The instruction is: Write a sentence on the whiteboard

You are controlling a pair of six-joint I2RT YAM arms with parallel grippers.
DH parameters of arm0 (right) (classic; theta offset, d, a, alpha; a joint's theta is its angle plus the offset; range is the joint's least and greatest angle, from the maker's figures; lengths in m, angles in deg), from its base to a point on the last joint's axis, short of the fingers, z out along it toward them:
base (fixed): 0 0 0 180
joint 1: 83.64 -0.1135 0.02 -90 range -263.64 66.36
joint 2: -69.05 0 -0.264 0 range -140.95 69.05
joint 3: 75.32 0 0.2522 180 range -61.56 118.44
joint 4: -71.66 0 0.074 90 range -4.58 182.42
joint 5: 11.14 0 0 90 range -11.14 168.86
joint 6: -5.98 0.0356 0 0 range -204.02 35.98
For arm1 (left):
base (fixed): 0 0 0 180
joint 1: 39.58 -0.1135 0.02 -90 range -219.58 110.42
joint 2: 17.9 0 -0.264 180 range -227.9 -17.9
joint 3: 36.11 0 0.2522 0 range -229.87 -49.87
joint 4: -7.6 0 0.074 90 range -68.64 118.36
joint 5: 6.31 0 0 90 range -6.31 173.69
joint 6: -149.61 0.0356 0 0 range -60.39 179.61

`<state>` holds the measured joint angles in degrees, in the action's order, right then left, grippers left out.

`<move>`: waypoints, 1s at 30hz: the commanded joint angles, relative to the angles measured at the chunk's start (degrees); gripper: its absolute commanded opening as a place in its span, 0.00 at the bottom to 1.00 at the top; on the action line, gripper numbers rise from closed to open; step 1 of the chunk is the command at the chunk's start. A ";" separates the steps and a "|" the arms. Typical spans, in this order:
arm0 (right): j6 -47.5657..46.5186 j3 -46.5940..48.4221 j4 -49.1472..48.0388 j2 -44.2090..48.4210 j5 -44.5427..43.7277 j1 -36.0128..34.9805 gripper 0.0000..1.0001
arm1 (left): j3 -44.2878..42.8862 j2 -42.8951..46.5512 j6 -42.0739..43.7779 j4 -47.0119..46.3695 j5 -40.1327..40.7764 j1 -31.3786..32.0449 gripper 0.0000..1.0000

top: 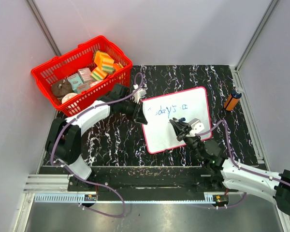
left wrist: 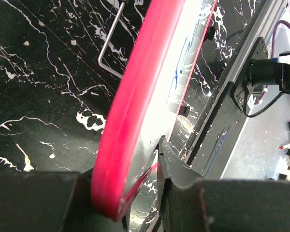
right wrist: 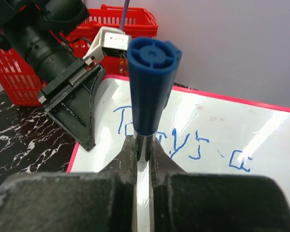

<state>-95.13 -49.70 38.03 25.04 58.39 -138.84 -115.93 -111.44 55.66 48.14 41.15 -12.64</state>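
On the marbled table [top: 111, 140], left gripper [top: 141, 115] pinches the whiteboard [top: 193, 104] by its rim, right gripper [top: 180, 126] clamps a blue marker [right wrist: 150, 87] over the sentence [top: 168, 110]; a slipping rim pinch could shift the board and skew strokes.

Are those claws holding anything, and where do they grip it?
The left gripper clamps the whiteboard by its red rim; the right gripper pinches a blue marker by its barrel, under the blue end.

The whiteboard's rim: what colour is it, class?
Red-pink; the rim of the whiteboard shows best in the left wrist view.
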 commanded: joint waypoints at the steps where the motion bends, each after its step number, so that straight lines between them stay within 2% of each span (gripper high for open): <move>1: -1.63 -0.52 -4.64 1.65 -2.38 -0.52 0.00 | 4.19 -5.95 17.66 9.16 25.41 0.22 0.00; 12: -2.86 -0.78 -11.83 -6.26 -1.51 -0.52 0.00 | 3.92 -7.45 17.48 9.07 24.97 -0.13 0.00; 25: -3.21 -1.75 -30.28 -20.50 -3.17 -0.52 0.00 | 3.75 -8.06 17.66 9.51 25.40 -0.13 0.00; 30: -3.56 -0.87 -33.98 -25.24 -3.35 -0.52 0.00 | 3.22 -8.50 17.13 9.95 26.28 -0.13 0.00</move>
<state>-97.41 -51.51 14.42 2.38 56.84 -138.86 -116.72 -114.41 54.85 50.11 40.36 -14.41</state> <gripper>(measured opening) 0.067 0.285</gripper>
